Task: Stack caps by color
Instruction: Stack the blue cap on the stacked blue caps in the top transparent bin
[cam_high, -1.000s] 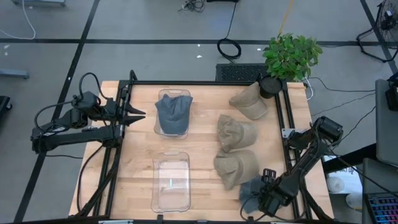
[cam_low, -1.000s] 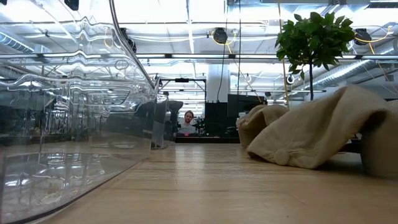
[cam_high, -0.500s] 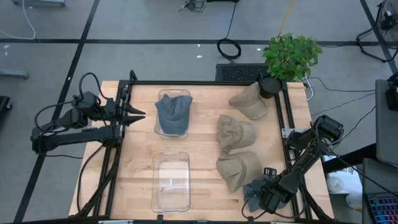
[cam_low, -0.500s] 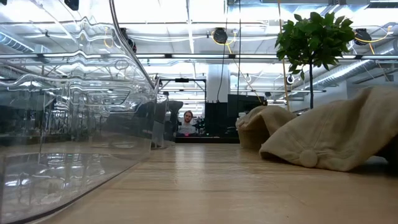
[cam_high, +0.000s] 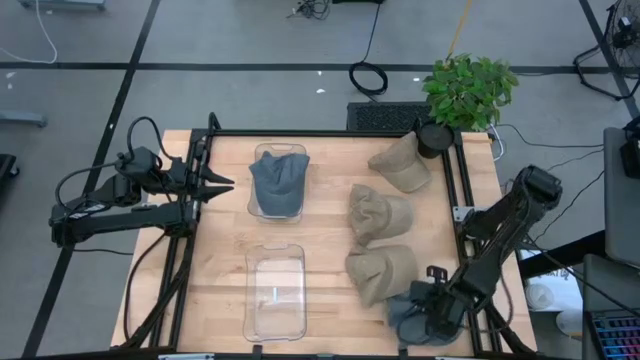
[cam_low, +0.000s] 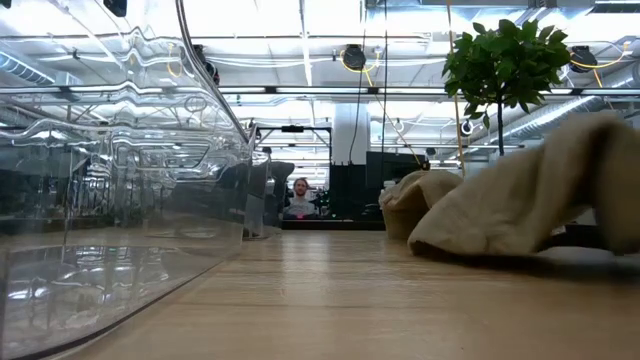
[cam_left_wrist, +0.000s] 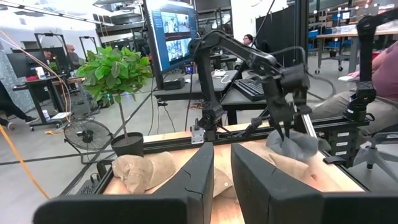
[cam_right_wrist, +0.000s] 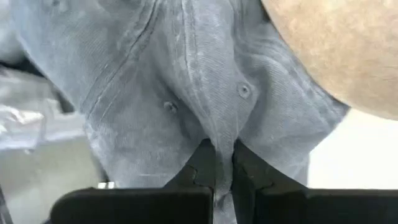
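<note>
Moved: my right gripper (cam_high: 418, 322) has clamped together on a blue-grey cap (cam_right_wrist: 205, 106) | place: worktop's front right corner, beside a tan cap (cam_high: 382, 270) | left gripper (cam_high: 222, 183): nearly closed, empty, left edge

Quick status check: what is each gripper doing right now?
Left gripper: nearly closed, holding nothing, parked at the table's left edge.
Right gripper: closed on the blue-grey cap.

Slate blue-grey cap (cam_right_wrist: 186, 81) in dark right end effector (cam_right_wrist: 224, 163); tan caps (cam_high: 380, 213) beside.
</note>
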